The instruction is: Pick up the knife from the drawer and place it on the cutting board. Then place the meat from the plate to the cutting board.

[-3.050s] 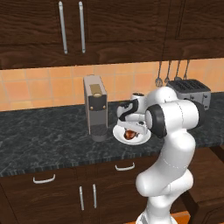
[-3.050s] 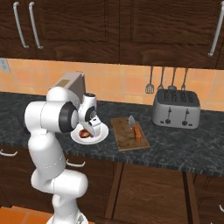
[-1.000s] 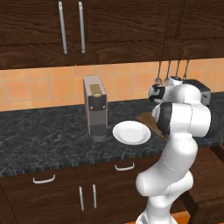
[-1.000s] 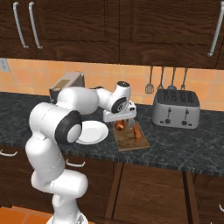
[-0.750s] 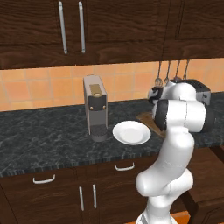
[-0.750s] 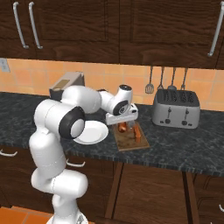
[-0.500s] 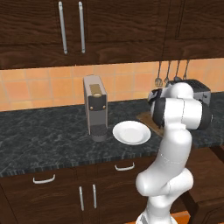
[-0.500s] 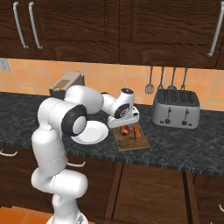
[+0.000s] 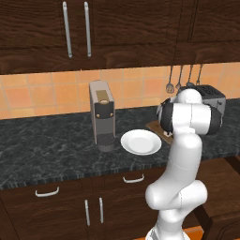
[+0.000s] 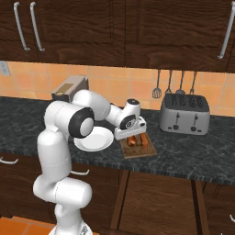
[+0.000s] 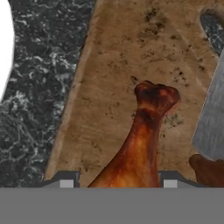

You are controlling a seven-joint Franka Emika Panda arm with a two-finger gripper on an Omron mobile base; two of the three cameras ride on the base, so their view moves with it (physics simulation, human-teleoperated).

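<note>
On the dark stone counter, the cutting board (image 10: pixel 137 146) lay just beside the bare white plate (image 10: pixel 94 139), with the toaster (image 10: pixel 184 113) farther off. The knife (image 11: pixel 211 118) already rested on the board. The gripper (image 10: pixel 133 135) hung low over the board, its fingers clamped on the meat (image 11: pixel 140 144); seemingly only letting go remained.

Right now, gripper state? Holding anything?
Gripper: fingers closed on the meat, low over the cutting board.
</note>
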